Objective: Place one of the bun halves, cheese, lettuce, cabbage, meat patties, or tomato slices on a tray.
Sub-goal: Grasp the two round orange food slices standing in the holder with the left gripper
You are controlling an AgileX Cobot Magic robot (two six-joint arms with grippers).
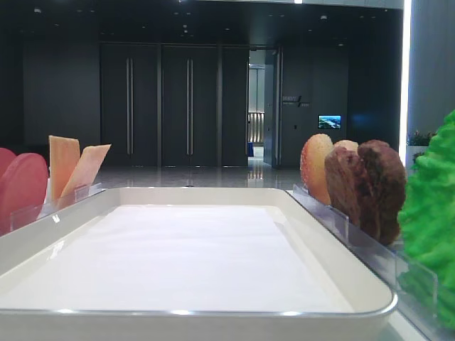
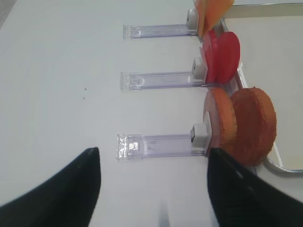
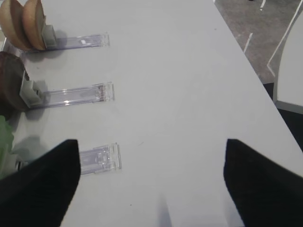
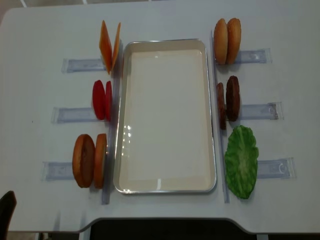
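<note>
Tray (image 4: 165, 116) sits mid-table, holding nothing, so you haven't placed anything yet. Bun halves (image 4: 90, 160), cheese (image 4: 109, 46), tomato slices (image 4: 102, 100), meat patties (image 4: 228, 102), lettuce (image 4: 241, 160) all flank it in racks. Left gripper (image 2: 156, 189) and right gripper (image 3: 151, 184) are both spread wide, gripping nothing.
</note>
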